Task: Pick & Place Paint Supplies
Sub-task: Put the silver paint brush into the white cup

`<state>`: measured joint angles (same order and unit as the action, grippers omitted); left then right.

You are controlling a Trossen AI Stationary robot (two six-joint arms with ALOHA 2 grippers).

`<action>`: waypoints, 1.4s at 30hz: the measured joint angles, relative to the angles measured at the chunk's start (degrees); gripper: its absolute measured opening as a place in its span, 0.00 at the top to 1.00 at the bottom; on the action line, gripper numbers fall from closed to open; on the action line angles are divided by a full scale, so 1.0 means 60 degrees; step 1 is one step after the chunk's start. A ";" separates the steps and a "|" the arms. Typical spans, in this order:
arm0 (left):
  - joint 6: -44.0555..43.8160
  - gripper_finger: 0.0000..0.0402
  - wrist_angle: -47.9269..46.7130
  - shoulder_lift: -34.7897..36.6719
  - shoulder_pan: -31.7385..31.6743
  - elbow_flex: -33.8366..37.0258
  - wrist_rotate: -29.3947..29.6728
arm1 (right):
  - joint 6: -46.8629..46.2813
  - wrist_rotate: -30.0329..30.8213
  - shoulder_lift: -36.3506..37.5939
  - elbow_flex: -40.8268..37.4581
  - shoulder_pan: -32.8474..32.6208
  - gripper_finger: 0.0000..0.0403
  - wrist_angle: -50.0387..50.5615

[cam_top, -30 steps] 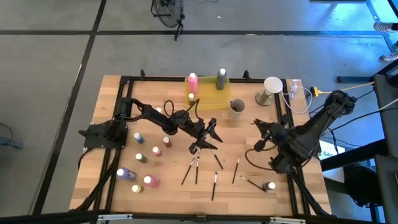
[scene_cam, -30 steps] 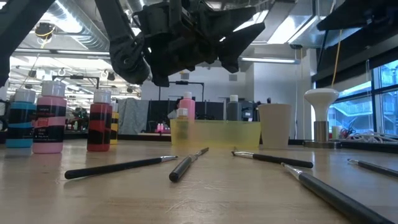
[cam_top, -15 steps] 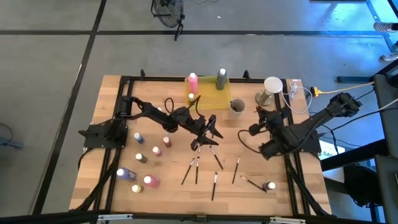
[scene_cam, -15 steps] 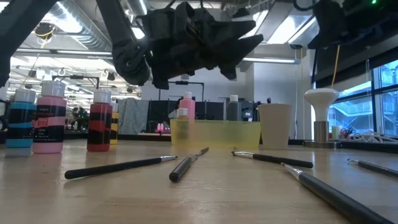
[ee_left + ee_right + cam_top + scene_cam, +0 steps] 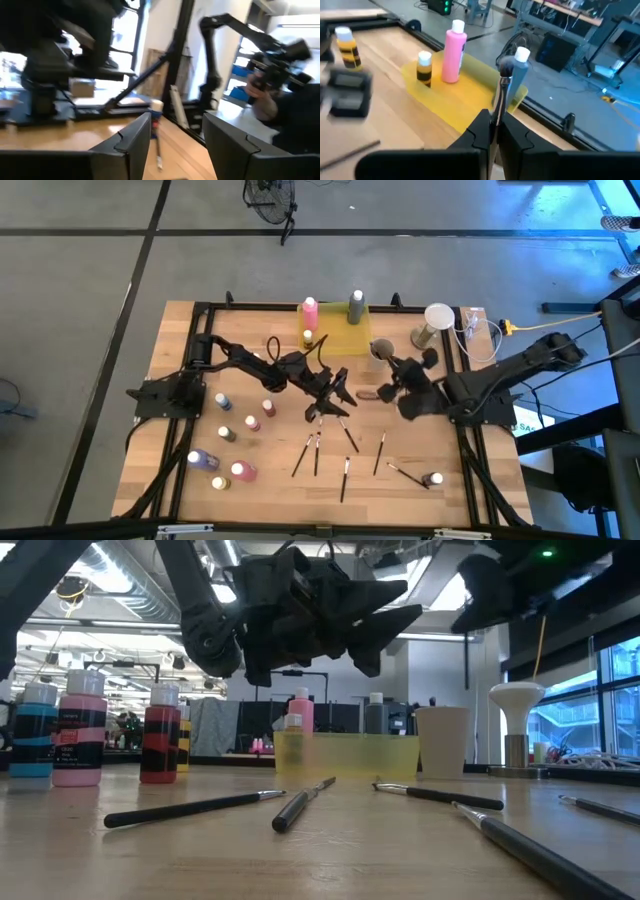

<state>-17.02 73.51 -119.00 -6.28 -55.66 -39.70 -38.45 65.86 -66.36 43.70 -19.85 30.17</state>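
Note:
My right gripper (image 5: 393, 379) hangs over the table's middle, just near of the grey-beige cup (image 5: 379, 347), shut on a thin dark paintbrush (image 5: 500, 90). My left gripper (image 5: 331, 392) hovers open above the table beside it, holding nothing; in the low view it hangs high (image 5: 350, 625). Several paintbrushes (image 5: 312, 450) lie flat on the wood near the front. Small paint bottles (image 5: 240, 425) stand on the left half, and one (image 5: 435, 478) stands near the front right. A pink bottle (image 5: 454, 50), a grey one (image 5: 519, 70) and a small yellow one (image 5: 424, 67) stand on the translucent yellow tray (image 5: 470, 100). My right gripper pinches the paintbrush's dark shaft (image 5: 496, 109) between its two shut fingers. The brush sticks out past the fingertips, with its thicker grey end (image 5: 505, 66) farthest from them. It is lifted clear of the table. How far back it reaches between the fingers is hidden.
A white mushroom-shaped lamp (image 5: 436, 320) stands at the far right, with cables beside it. The black frame rail (image 5: 460, 360) runs along the table's right side. Bare wood lies between the two grippers and the brushes at the front.
My right arm has swung from the table's right side toward its middle and somewhat toward the far edge, ending beside the cup with its fingers shut throughout. My left gripper has stayed about where it was, tipping slightly.

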 joint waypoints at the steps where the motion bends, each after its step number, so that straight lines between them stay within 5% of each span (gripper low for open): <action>1: -0.0055 0.57 -0.0027 0.0000 0.0000 0.0000 -0.0212 | 0.0224 -0.0163 0.0167 0.0000 0.0253 0.96 -0.0170; 8: -0.0065 0.56 -0.0021 0.0000 -0.0004 0.0000 -0.1076 | 0.0961 -0.1678 0.1594 0.0006 0.1841 0.96 -0.0416; 13: -0.0061 0.57 -0.0104 0.0000 -0.0080 0.0000 -0.1093 | 0.1513 -0.2723 0.1351 0.0007 0.2551 0.96 -0.1117; 42: -0.0050 0.57 -0.0509 0.0000 -0.0248 0.0000 -0.1654 | 0.1654 -0.2804 -0.0511 0.0001 0.3530 0.96 -0.1451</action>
<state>-17.32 70.46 -119.00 -7.77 -55.66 -49.63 -28.53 49.03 -69.42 43.71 1.33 21.47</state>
